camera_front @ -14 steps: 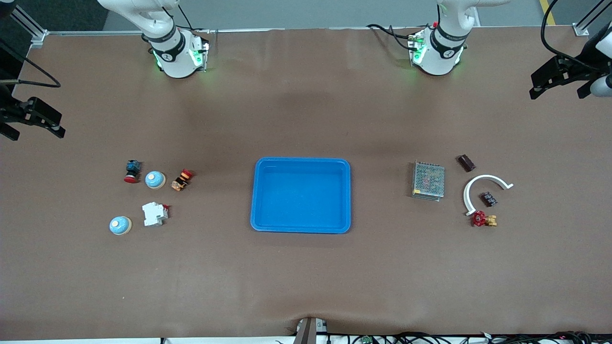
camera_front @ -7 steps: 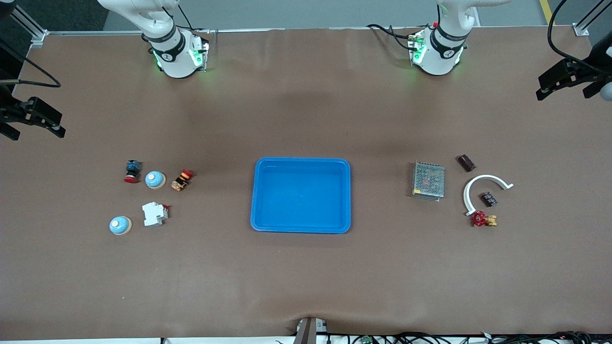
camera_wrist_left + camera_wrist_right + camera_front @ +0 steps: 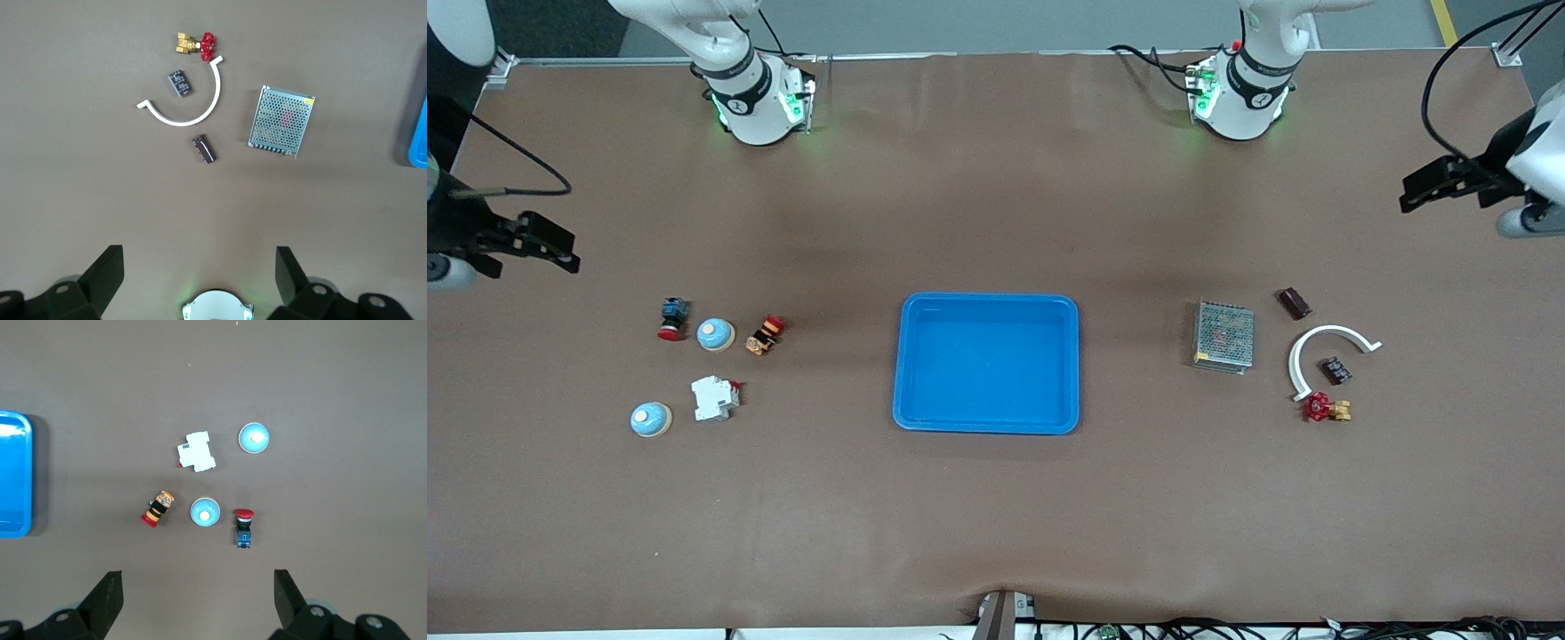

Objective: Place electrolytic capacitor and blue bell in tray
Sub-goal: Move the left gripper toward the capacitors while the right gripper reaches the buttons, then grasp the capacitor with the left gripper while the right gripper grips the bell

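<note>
The blue tray (image 3: 987, 311) lies empty in the middle of the table; its edge also shows as tray (image 3: 419, 133) and tray (image 3: 13, 473). Two blue bells stand toward the right arm's end: one bell (image 3: 716, 334) (image 3: 205, 512), and another bell (image 3: 650, 419) (image 3: 253, 438) nearer the front camera. The dark cylindrical capacitor (image 3: 1294, 303) (image 3: 204, 148) lies toward the left arm's end. My left gripper (image 3: 1409, 194) (image 3: 200, 280) hangs open and empty over that end. My right gripper (image 3: 569, 249) (image 3: 198, 600) hangs open and empty over the right arm's end.
Near the capacitor lie a grey mesh box (image 3: 1224, 335), a white curved strip (image 3: 1325, 342), a small dark part (image 3: 1335, 370) and a red-handled brass valve (image 3: 1327, 409). Around the bells lie a white breaker (image 3: 714, 397), a red push button (image 3: 673, 318) and an orange-and-black switch (image 3: 766, 334).
Both grippers have shifted a little inward from the table's ends toward the objects. Nothing on the table has moved.
</note>
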Tool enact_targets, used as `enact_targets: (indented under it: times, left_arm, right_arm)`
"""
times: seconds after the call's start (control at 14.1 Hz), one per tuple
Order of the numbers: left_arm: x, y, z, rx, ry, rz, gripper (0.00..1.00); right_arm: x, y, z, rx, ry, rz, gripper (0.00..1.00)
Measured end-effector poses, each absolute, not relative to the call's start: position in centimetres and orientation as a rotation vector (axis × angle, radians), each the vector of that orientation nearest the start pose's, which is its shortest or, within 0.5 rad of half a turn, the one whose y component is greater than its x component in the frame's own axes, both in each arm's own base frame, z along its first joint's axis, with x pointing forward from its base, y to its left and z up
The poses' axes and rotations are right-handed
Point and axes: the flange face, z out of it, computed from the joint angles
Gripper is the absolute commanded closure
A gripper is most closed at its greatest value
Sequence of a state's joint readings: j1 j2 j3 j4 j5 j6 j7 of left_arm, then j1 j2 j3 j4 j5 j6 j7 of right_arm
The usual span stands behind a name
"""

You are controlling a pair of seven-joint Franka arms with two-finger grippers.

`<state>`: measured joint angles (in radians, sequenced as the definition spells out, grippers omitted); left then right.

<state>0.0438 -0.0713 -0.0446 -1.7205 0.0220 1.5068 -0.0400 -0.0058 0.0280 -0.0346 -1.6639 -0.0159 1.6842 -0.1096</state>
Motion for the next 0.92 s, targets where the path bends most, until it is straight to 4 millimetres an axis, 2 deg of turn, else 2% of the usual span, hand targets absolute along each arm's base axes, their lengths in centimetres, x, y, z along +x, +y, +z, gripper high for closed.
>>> enact_targets:
  times: [0.21, 0.49, 0.78, 0.92]
  left_arm:
    - [52.4, 0.3, 55.6, -3.104, -0.063, 0.235, 0.0]
    - [52.3, 0.4, 52.3, -3.1, -0.093, 0.254, 0.0]
    - [51.9, 0.3, 48.8, -3.082, -0.24, 0.27, 0.0]
    - [51.5, 0.3, 46.9, -3.071, -0.306, 0.279, 0.0]
  right_arm:
    - [58.4, -1.8, 53.4, -3.149, -0.153, 0.104, 0.0]
    - [60.2, -0.8, 48.3, -3.098, -0.538, 0.125, 0.0]
    - [61.3, -1.9, 44.8, -2.999, -0.9, 0.153, 0.0]
    - [62.0, -3.7, 43.0, -2.929, -1.095, 0.149, 0.0]
